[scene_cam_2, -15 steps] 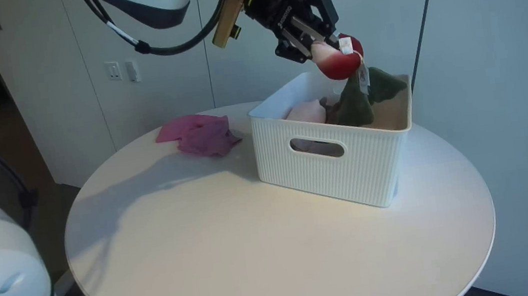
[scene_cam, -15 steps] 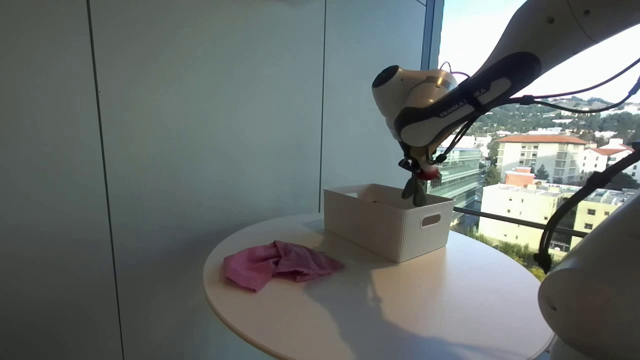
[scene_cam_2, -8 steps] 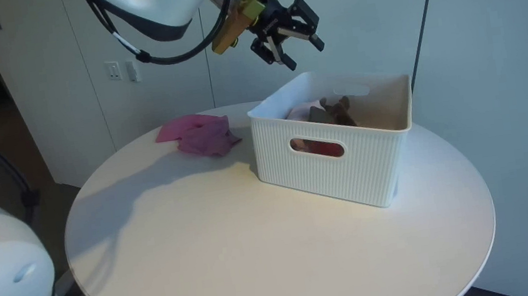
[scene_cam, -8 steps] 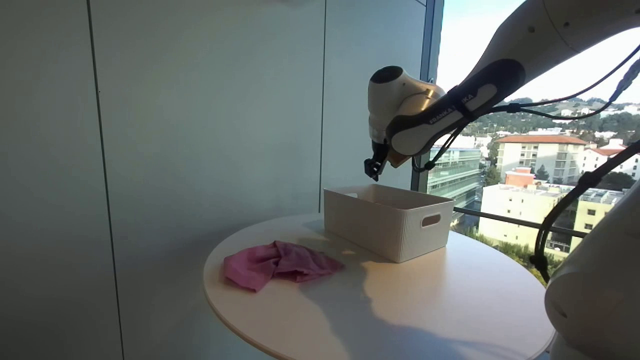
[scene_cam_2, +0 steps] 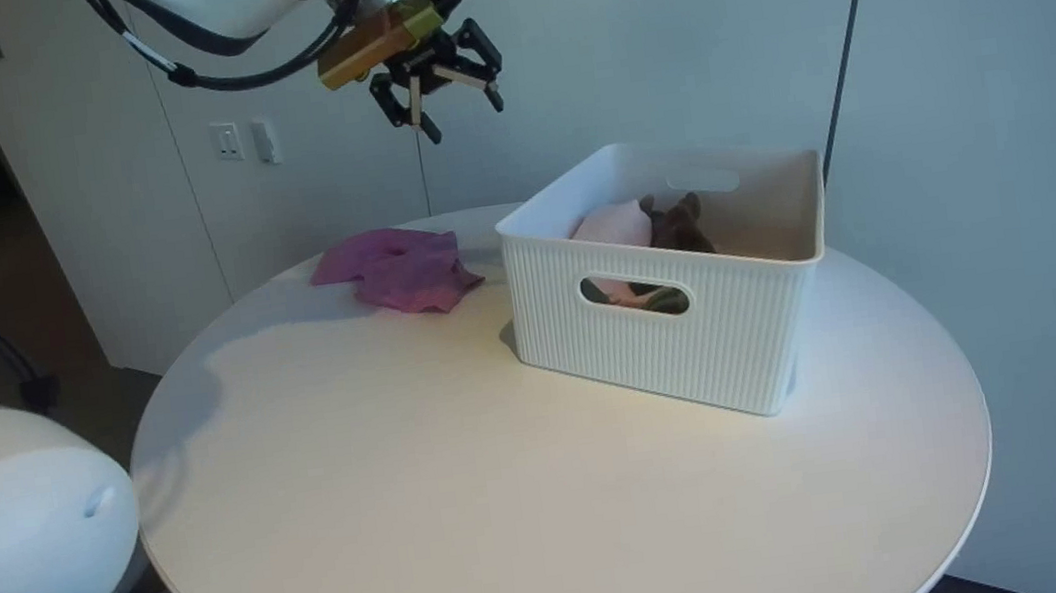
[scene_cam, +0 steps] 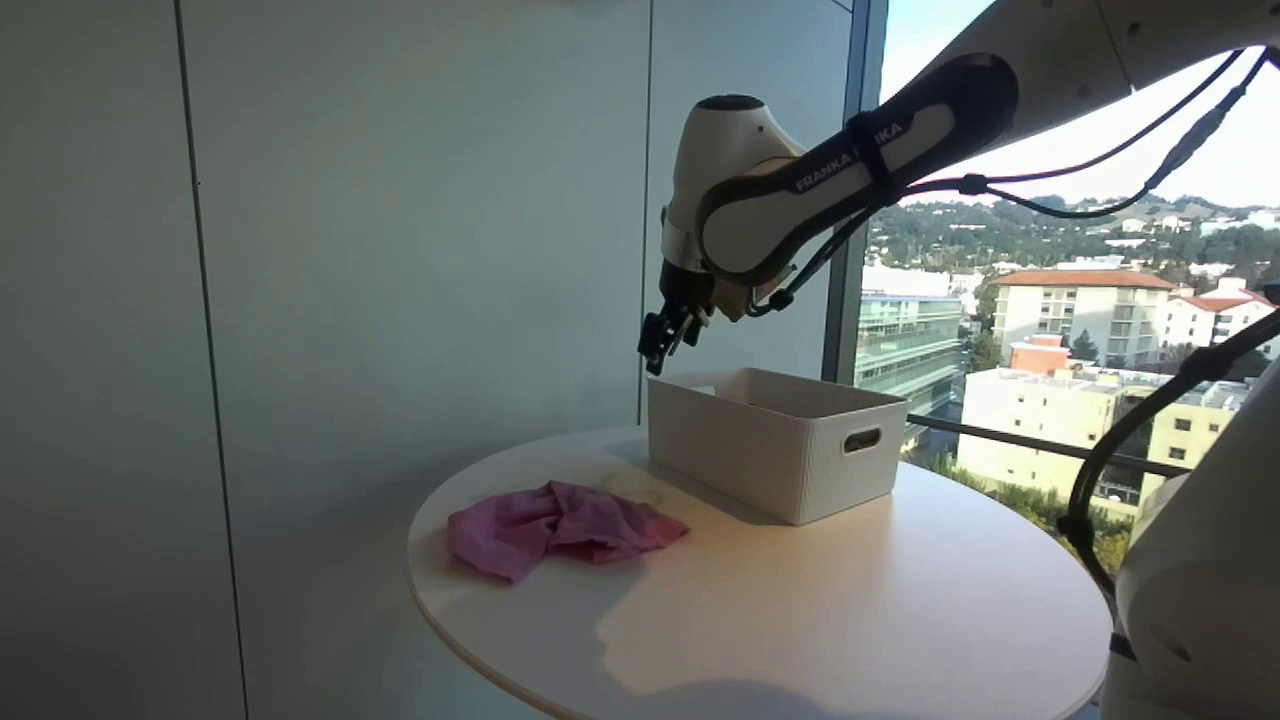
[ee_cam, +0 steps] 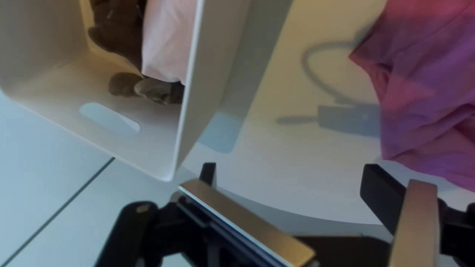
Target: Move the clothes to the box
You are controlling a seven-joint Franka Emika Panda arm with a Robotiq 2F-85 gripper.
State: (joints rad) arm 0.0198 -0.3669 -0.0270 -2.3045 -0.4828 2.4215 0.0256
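Swinging the spread, empty black two-fingered claw point(scene_cam_2: 465, 120) away from the white ribbed plastic box point(scene_cam_2: 666, 350) and probably heading next for the crumpled pink cloth point(scene_cam_2: 406, 269), lying unboxed on the round white counter point(scene_cam_2: 513, 500).

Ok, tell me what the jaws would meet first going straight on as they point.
Probably the tabletop near its edge, between the box and the pink cloth; the wrist view leaves depth unclear.
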